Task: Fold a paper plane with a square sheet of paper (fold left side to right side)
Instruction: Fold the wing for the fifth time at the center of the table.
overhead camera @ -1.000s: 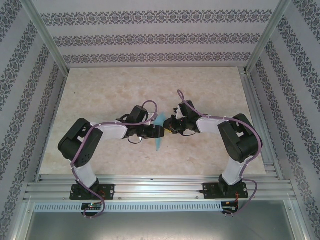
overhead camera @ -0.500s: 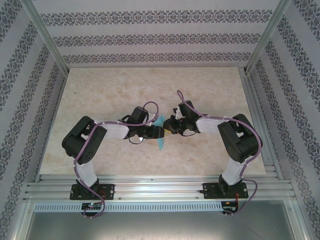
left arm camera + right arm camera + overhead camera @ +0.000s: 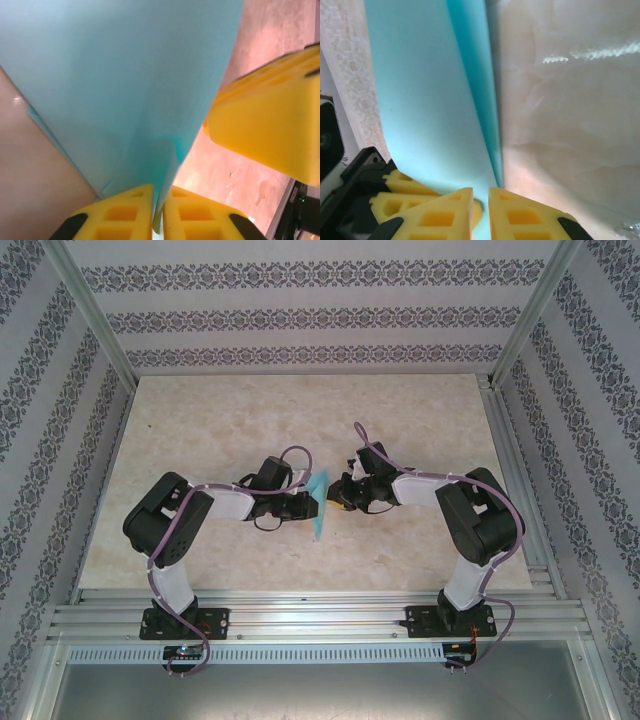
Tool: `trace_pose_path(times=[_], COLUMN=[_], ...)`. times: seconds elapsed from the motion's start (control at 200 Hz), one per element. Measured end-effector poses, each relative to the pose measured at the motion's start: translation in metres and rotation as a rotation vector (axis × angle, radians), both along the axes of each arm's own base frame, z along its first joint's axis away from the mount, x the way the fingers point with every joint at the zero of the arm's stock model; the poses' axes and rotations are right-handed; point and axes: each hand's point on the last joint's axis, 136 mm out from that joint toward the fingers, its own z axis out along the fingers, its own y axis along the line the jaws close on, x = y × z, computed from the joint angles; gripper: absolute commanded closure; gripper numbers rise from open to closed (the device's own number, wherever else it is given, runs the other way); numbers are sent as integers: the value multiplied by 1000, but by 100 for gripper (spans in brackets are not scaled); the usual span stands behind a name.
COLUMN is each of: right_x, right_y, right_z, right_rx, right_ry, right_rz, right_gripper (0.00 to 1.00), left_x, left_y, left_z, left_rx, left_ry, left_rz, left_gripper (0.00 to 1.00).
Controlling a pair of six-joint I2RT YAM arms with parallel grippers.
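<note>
The light-blue sheet of paper (image 3: 318,506), folded into a narrow pointed paper plane shape, stands on edge above the table's middle between both grippers. My left gripper (image 3: 309,504) reaches in from the left and is shut on it. In the left wrist view the paper (image 3: 125,75) runs down between the yellow fingertips (image 3: 131,205) of that gripper (image 3: 159,195). My right gripper (image 3: 336,499) comes from the right, slightly open beside the same paper. In the right wrist view the paper (image 3: 420,100) passes behind the fingertips of that gripper (image 3: 480,195).
The marble-patterned table (image 3: 300,410) is bounded by aluminium posts and patterned walls. A rail (image 3: 320,615) runs along the near edge by the arm bases. The two grippers almost touch: a right finger (image 3: 270,130) looms in the left wrist view, left fingers (image 3: 400,200) in the right's.
My left gripper has closed from open onto the paper's left side and drawn slightly left. The paper now leans a little more to the left. The right gripper has held still.
</note>
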Motion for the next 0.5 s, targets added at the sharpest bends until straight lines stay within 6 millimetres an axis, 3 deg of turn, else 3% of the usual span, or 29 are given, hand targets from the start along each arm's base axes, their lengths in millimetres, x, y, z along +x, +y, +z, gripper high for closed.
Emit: trace_pose_path(times=[0.29,0.5], right_x=[-2,4], right_y=[-1,-2], right_z=[3,5], right_rx=[-6,-8], right_ry=[-9,-19], right_rz=[12,1], right_gripper=[84,86], left_x=[15,18], left_y=[9,14], left_z=[6,6], left_rx=[-85,-124], left_ry=[9,33], left_rz=[25,31], left_gripper=[100,100])
